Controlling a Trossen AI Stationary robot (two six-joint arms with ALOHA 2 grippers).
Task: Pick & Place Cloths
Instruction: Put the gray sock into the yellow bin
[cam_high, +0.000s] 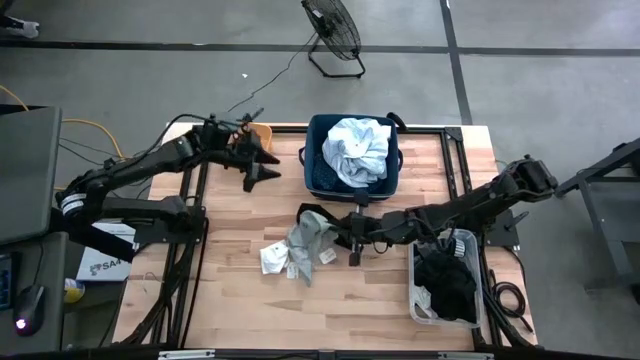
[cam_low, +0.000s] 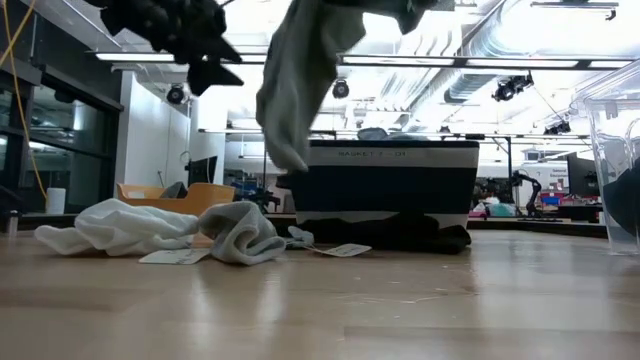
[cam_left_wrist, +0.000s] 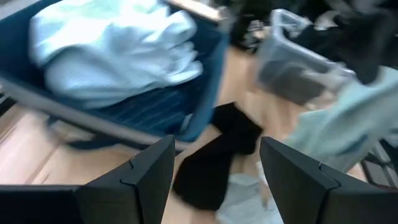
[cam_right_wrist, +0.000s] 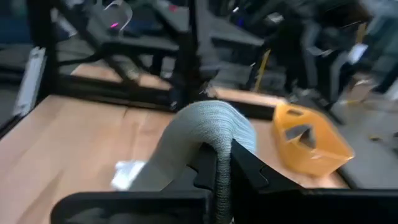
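Hanging limp from my right pincer (cam_right_wrist: 219, 163), the grey-green sock (cam_right_wrist: 205, 134) folds over the closed fingers and droops toward the desk (cam_high: 230, 300), so I judge it light, soft and not at all fragile; the pinch sits at a fold near one end, which looks enough for something this floppy, though a thin knit could slip if I swing fast. In the high view it dangles just in front of the navy fabric bin (cam_high: 318, 178), which already holds a pale blue-white shirt (cam_high: 358, 150) over a dark striped one. Below it lie small white pieces (cam_high: 272, 258) and another grey sock (cam_low: 240, 232), each best taken by bunching a thick fold rather than an edge. A black garment (cam_high: 448, 285) fills the clear tub (cam_high: 418, 290) on my right. My left pincer (cam_high: 258, 158) hovers open and empty near the orange tub (cam_high: 262, 132).
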